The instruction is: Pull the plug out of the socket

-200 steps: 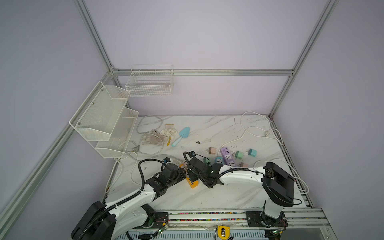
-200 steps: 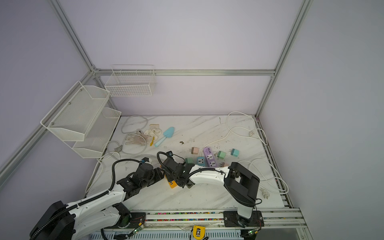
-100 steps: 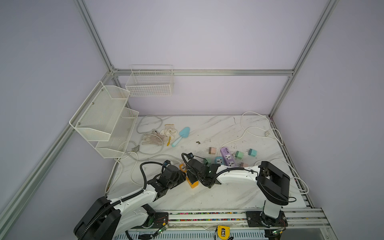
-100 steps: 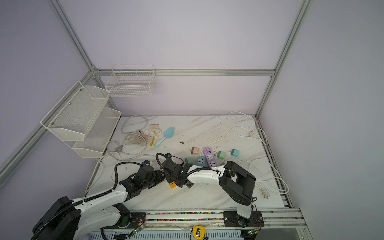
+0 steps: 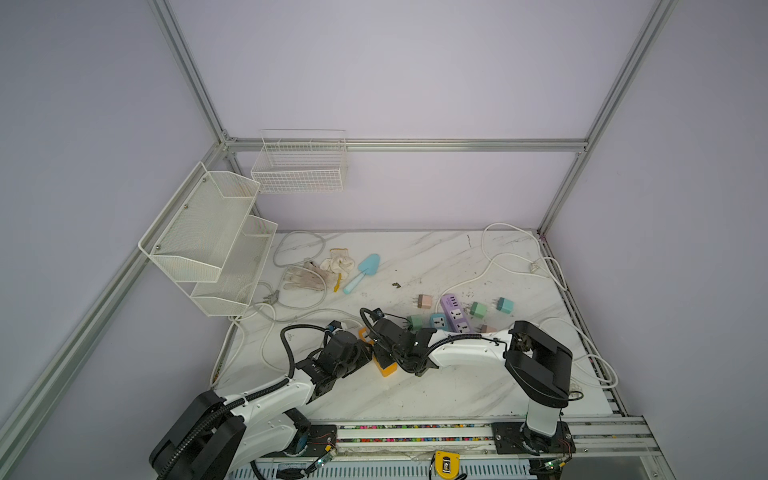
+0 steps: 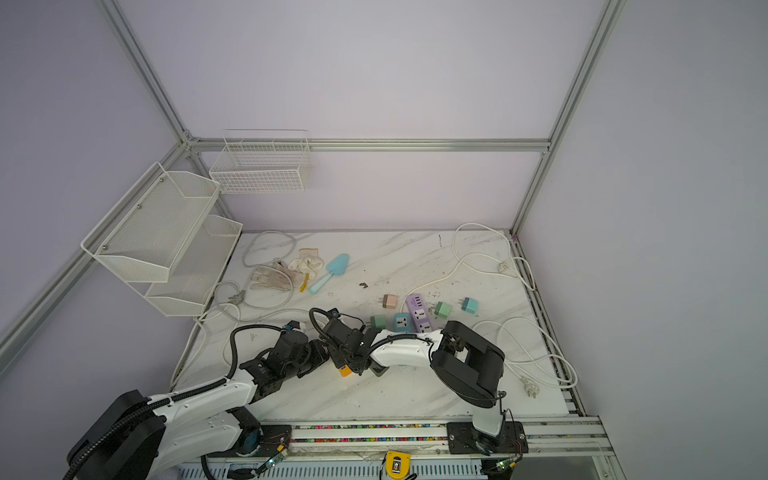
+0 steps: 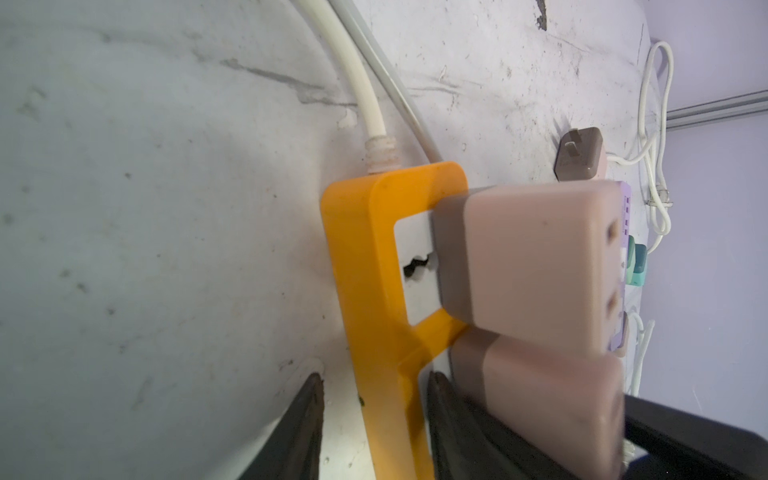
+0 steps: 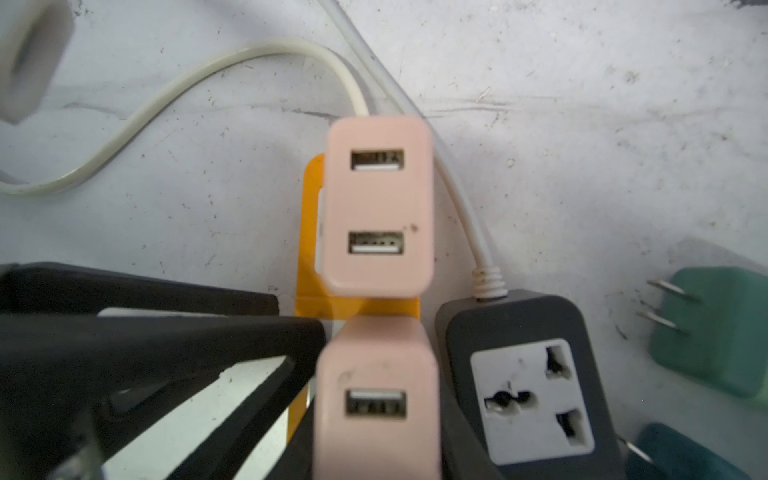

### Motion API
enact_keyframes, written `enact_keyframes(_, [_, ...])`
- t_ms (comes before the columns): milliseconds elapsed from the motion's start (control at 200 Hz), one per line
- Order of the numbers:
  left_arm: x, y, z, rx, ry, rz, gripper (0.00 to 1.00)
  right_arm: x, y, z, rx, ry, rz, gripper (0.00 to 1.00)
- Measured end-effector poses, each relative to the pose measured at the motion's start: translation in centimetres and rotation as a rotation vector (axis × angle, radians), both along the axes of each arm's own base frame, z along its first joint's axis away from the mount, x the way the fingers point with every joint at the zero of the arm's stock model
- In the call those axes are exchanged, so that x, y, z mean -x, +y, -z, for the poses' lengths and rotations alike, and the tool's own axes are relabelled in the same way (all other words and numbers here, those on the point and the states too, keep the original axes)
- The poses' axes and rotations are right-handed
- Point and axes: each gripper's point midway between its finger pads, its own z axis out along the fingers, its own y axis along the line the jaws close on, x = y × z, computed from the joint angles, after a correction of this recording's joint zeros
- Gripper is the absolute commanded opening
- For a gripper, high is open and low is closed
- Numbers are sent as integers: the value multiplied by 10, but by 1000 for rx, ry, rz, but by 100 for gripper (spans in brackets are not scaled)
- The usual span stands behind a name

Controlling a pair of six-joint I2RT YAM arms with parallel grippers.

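The socket strip (image 7: 374, 291) is bright orange, with white outlet faces and a cream-white cord (image 7: 361, 83). The plug at its cord end (image 8: 378, 208) is pale pink with white USB slots. The second plug (image 8: 376, 415) beside it has the same pink, and both have a brown-grey base. Just beside the orange strip, a dark grey socket block (image 8: 532, 386) has a white face. Beyond the orange strip lie a lilac power strip (image 5: 455, 311), a green adapter (image 5: 478, 309) and a teal adapter (image 5: 505, 304). The bench (image 5: 415, 257) is white marble with grey veins and dark specks.
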Motion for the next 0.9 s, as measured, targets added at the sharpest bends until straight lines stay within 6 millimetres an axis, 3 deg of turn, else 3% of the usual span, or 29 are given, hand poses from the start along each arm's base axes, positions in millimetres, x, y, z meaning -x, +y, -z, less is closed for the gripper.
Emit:
enact_keyframes(505, [4,-2,1,37,-12,8,34,0,0,-1,17,-10,-24,17])
enact_keyframes(900, [7,-3,1,47,-5,20,30,1,-1,-2,18,-18,-24,15])
